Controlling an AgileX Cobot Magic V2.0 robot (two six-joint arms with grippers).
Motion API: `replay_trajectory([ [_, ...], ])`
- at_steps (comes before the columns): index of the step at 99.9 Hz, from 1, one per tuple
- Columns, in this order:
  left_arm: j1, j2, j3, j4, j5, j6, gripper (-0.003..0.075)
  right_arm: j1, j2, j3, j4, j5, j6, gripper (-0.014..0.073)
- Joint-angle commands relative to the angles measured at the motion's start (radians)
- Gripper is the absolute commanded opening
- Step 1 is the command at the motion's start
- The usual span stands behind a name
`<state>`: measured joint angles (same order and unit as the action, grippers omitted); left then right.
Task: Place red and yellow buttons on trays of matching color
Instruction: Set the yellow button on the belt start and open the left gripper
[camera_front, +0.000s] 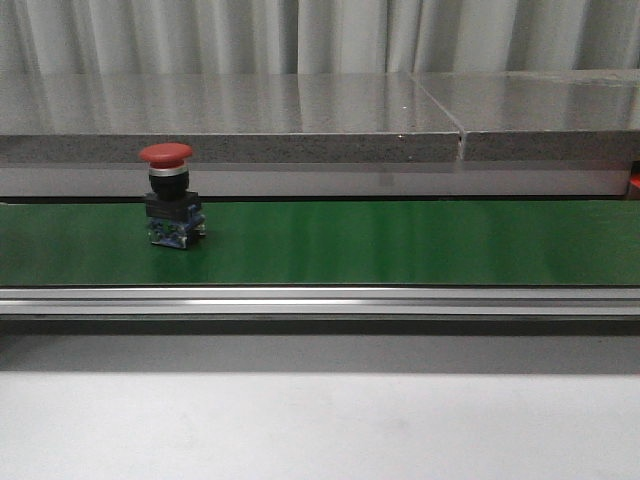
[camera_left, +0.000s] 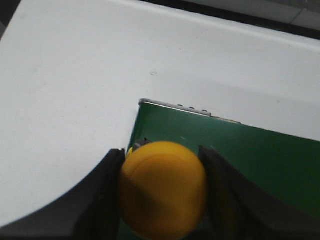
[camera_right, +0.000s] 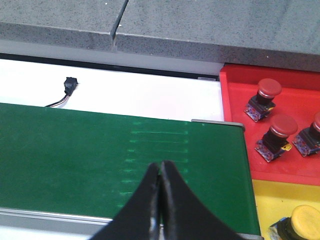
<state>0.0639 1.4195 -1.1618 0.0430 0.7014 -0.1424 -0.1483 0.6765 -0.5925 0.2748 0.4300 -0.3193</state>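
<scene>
Conveyor belt (camera_front: 400, 245), green and matte, runs across the front view, and one red mushroom-head button (camera_front: 168, 195) stands upright on it near the belt's left end, toward the far edge (slightly blurred in that view).

Seen from its wrist camera, the left gripper (camera_left: 162, 195) is clamped on a yellow button (camera_left: 163, 189): the two dark fingers (camera_left: 107, 192) press against either side of the round cap. It hangs over the metal-trimmed corner of the belt (camera_left: 260, 160), beside a bare white surface (camera_left: 70, 90).

The right gripper (camera_right: 160, 205) has its fingers pressed together, tips touching, with nothing between them, above the near edge of the belt (camera_right: 90, 150) by its end. Just past that end lies the red tray (camera_right: 235, 105), holding three red buttons (camera_right: 263, 99) that lean at angles. Touching the red tray's near side is the yellow tray (camera_right: 272, 197), with one yellow button (camera_right: 300, 224) in it at the frame's edge. A small black connector (camera_right: 70, 85) with wires lies on the white strip beyond the belt's far edge.
</scene>
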Motion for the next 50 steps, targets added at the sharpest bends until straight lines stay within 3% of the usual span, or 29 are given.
replay_trajectory([
  [1, -0.022, -0.04, 0.014, -0.001, -0.092, -0.002, -0.0019, 0.002, -0.006, -0.027, 0.006, -0.07, -0.005, -0.0068],
  [50, -0.029, -0.005, 0.128, -0.018, -0.244, -0.002, -0.0019, 0.002, -0.006, -0.027, 0.006, -0.07, -0.005, -0.0068],
])
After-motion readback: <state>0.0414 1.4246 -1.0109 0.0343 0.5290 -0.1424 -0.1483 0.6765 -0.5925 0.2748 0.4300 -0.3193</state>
